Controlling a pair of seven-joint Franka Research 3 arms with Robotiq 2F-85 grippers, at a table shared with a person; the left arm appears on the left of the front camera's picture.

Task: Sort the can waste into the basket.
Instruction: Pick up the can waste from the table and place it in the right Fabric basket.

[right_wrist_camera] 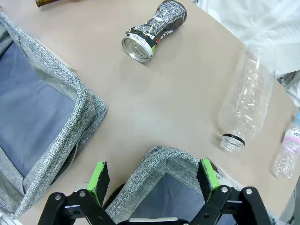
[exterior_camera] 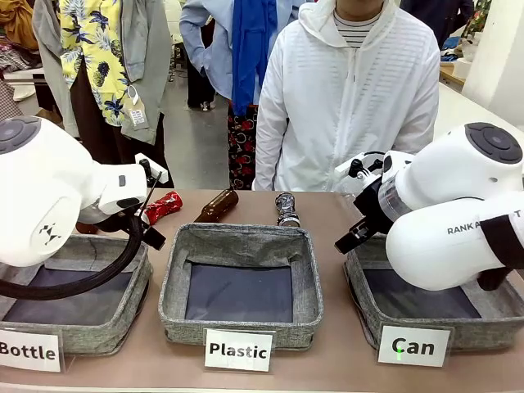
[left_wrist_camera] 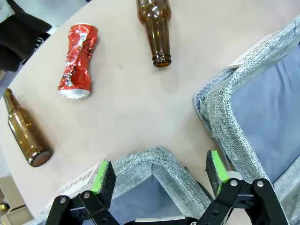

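Left claw (left_wrist_camera: pixel 160 173) spread wide, empty, above corner of Bottle basket (left_wrist_camera: pixel 140 159). Red can (left_wrist_camera: pixel 77 61) lies crushed on table (left_wrist_camera: pixel 140 108) beyond that basket, with brown bottle (left_wrist_camera: pixel 157 28) on one side and second brown bottle (left_wrist_camera: pixel 26 129) on the other. Right claw (right_wrist_camera: pixel 152 177) released, empty, over far corner of Can basket (exterior_camera: pixel 483 334). Dark can (right_wrist_camera: pixel 154 30) on its side on table behind Plastic basket (exterior_camera: pixel 184 327), near clear bottle (right_wrist_camera: pixel 243 103). Both cans outside Can basket.

Left of the Plastic basket (exterior_camera: pixel 243 237), the white left arm (exterior_camera: pixel 41 188) had a grey cap and a looping black cable (exterior_camera: pixel 82 284); the right arm (exterior_camera: pixel 458 229) bore dark lettering. The left gripper (left_wrist_camera: pixel 160 172) and right gripper (right_wrist_camera: pixel 152 179) were black with silver screws and green pads (left_wrist_camera: pixel 101 177). Beyond it, the person (exterior_camera: pixel 348 106) wore a white zipped jacket.
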